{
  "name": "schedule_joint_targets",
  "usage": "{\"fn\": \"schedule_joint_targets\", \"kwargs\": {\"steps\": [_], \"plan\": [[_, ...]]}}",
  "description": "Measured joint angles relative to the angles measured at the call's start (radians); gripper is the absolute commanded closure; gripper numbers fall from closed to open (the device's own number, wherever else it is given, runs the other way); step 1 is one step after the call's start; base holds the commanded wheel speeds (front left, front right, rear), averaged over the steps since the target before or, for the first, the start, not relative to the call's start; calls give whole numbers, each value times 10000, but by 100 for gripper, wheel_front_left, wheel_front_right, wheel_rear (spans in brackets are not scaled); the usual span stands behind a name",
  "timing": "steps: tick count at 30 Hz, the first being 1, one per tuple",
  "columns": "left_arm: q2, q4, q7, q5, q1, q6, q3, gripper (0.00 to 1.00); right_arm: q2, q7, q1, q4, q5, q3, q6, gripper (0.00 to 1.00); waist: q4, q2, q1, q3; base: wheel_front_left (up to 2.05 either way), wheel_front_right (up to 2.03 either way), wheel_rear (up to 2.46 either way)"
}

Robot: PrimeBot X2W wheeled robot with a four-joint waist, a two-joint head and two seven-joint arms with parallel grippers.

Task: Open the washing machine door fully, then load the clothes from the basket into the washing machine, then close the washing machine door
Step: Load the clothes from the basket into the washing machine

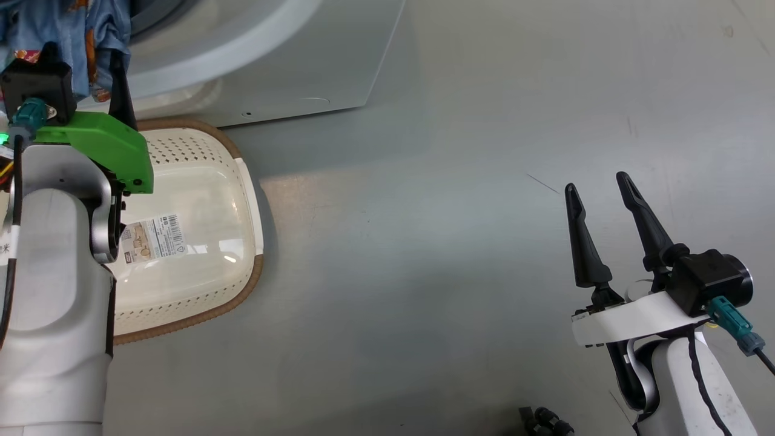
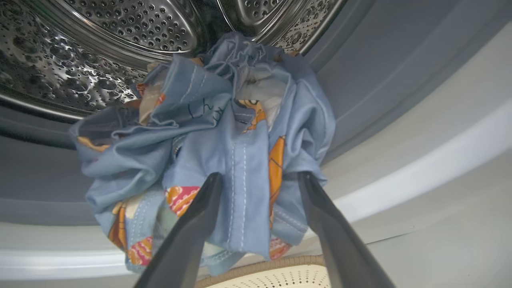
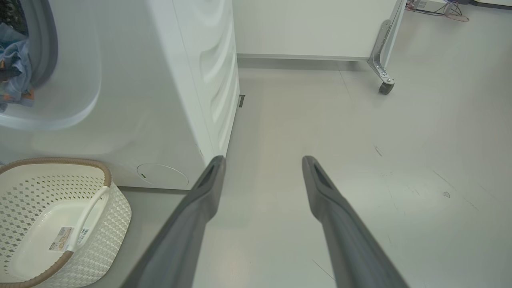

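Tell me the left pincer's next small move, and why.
Probably ease the left pincer forward to push the clothes deeper into the drum. Its jaws stand open with fabric between them, and the bundle hangs out over the grey gasket, above the empty basket. Left like that, it would likely get trapped when the machine is closed.

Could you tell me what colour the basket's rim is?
Brown, with a woven look; the basket's rim shows best in the right wrist view.

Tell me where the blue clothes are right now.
In the left wrist view, the clothes are bunched at the mouth of the steel drum, just beyond the open left hand, above the basket.
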State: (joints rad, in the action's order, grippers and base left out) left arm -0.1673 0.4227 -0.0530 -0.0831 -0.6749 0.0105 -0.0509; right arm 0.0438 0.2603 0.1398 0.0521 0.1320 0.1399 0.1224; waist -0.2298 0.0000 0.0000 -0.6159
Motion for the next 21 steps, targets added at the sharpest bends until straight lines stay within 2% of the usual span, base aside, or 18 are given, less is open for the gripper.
{"fn": "schedule_joint_targets", "kwargs": {"steps": [17, 18, 19, 20, 21], "plan": [[-240, 1037, 474, 570, -527, 433, -63, 0, -15, 0, 174, -13, 178, 15, 0, 0, -147, 0, 0, -299, 0, 0, 0], [-242, 1089, 520, 575, -557, 439, -65, 6, -15, 0, 174, -13, 182, 15, 0, 0, -145, 0, 0, -305, 0, 0, 0], [-244, 1143, 560, 606, -585, 443, -73, 35, -15, 0, 177, -13, 203, 15, 0, 0, -141, 0, 0, -310, 0, 0, 0], [-253, 1191, 585, 654, -602, 445, -96, 70, -17, 0, 182, -13, 244, 13, 0, 0, -136, 0, 0, -313, 0, 0, 0], [-267, 1220, 589, 665, -625, 445, -119, 100, -17, 0, 190, -12, 265, 13, 0, 0, -130, 0, 0, -316, 0, 0, 0]]}}
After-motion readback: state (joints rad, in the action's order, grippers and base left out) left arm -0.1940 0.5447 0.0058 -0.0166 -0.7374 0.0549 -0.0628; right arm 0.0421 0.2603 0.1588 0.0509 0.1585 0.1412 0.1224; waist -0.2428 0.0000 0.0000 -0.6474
